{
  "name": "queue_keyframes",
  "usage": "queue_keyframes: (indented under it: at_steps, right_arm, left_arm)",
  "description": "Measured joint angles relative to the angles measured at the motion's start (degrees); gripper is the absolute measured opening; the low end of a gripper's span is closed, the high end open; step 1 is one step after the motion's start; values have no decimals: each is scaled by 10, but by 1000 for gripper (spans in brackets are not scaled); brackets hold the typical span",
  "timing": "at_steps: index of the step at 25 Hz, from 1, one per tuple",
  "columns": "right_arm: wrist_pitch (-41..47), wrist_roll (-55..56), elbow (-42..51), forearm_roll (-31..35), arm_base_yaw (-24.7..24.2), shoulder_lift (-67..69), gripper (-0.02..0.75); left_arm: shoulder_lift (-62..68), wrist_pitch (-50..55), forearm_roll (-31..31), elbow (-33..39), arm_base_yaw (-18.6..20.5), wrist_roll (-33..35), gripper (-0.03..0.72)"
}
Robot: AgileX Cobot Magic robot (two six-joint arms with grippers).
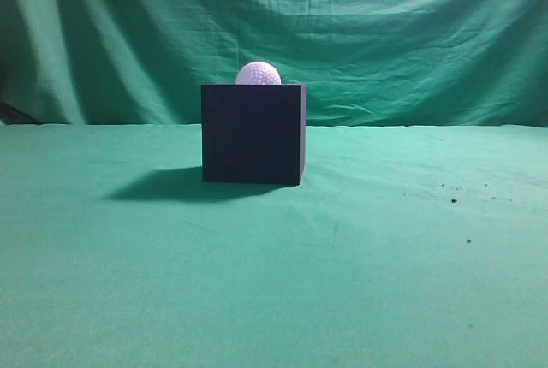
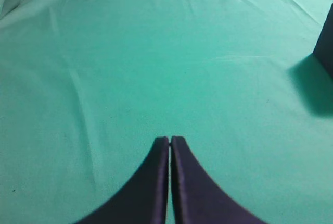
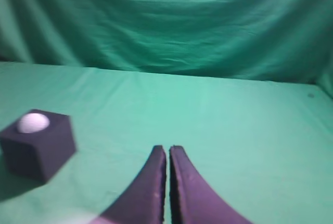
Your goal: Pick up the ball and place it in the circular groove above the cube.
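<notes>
The white dimpled ball (image 1: pixel 258 74) sits in the top of the dark navy cube (image 1: pixel 253 133), which stands on the green cloth at the middle of the exterior view. The right wrist view shows the ball (image 3: pixel 33 122) resting in the cube (image 3: pixel 39 148) at the far left. My right gripper (image 3: pixel 168 150) is shut and empty, well to the right of the cube. My left gripper (image 2: pixel 170 140) is shut and empty over bare cloth; a corner of the cube (image 2: pixel 326 44) shows at that view's right edge. Neither gripper shows in the exterior view.
A green cloth (image 1: pixel 342 265) covers the table and hangs as a backdrop (image 1: pixel 385 34) behind. A few dark specks (image 1: pixel 454 200) lie on the cloth at the right.
</notes>
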Motion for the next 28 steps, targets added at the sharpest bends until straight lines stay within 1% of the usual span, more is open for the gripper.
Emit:
queue_keyframes:
  at_steps: [2, 4, 6, 8, 11, 16, 28]
  right_arm:
    - [-23, 0, 43, 8, -45, -25, 0]
    - [-40, 0, 83, 14, -74, -48, 0]
    - [-53, 0, 116, 19, -95, -63, 0]
    - [-66, 0, 149, 28, -106, -67, 0]
    - [-75, 0, 178, 35, -108, -67, 0]
    - [-40, 0, 179, 38, -110, -67, 0]
    - [-34, 0, 179, 38, -110, -67, 0]
  left_arm:
    - [0, 0, 0, 0, 0, 0, 0]
    - [0, 0, 0, 0, 0, 0, 0]
    - [0, 0, 0, 0, 0, 0, 0]
    - [0, 0, 0, 0, 0, 0, 0]
    - [0, 0, 0, 0, 0, 0, 0]
    - [0, 0, 0, 0, 0, 0, 0]
    - [0, 0, 0, 0, 0, 0, 0]
